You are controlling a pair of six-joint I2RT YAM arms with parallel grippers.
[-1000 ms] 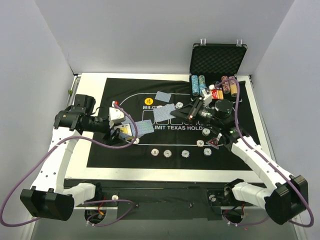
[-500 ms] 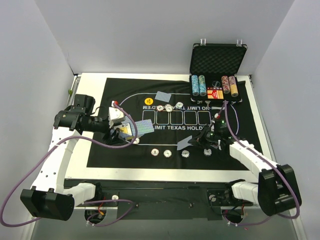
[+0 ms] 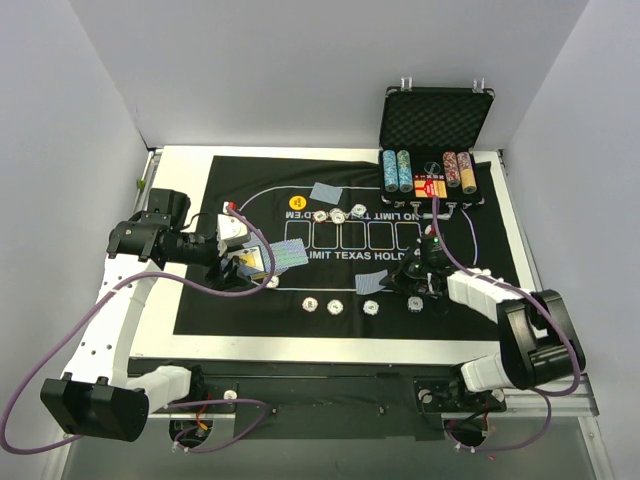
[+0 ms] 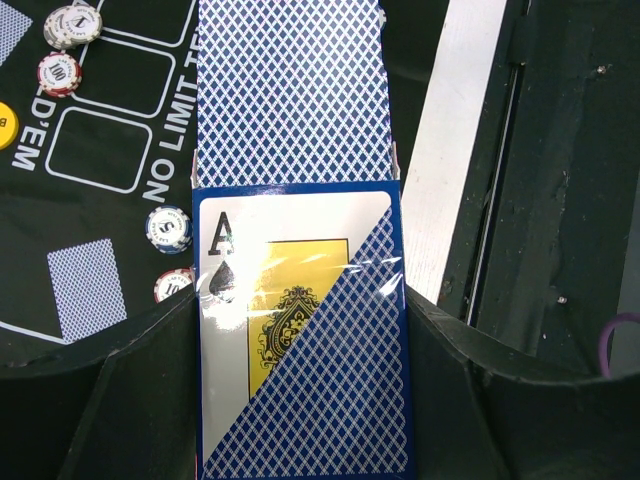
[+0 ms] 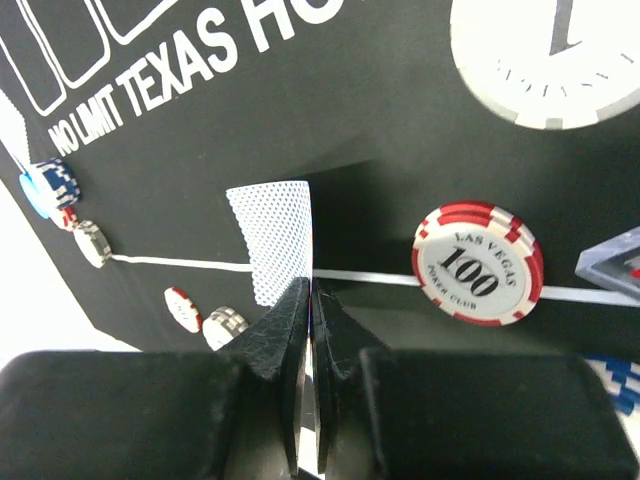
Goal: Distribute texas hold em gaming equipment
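Right gripper (image 5: 308, 292) is pinched shut on the near edge of one blue-backed playing card (image 5: 272, 238), low over the black printed felt mat (image 5: 330, 110), lower centre-right in the top view. Contact with the mat cannot be told. A red-and-white striped "100" poker chip (image 5: 478, 265) lies just right of it.

Left gripper (image 4: 297, 310) is clamped on a blue card pack printed with an ace of spades (image 4: 300, 400), centre-left in the top view. Loose blue-backed cards (image 4: 290, 90) jut past the pack's top edge.

Risks:
- The edge pinch is thin, so the card may pivot or slip.
- A release from above the mat may let the card drift onto the chip.
- A low finger may nudge the chip.
- A tilted pack may shed its protruding cards.
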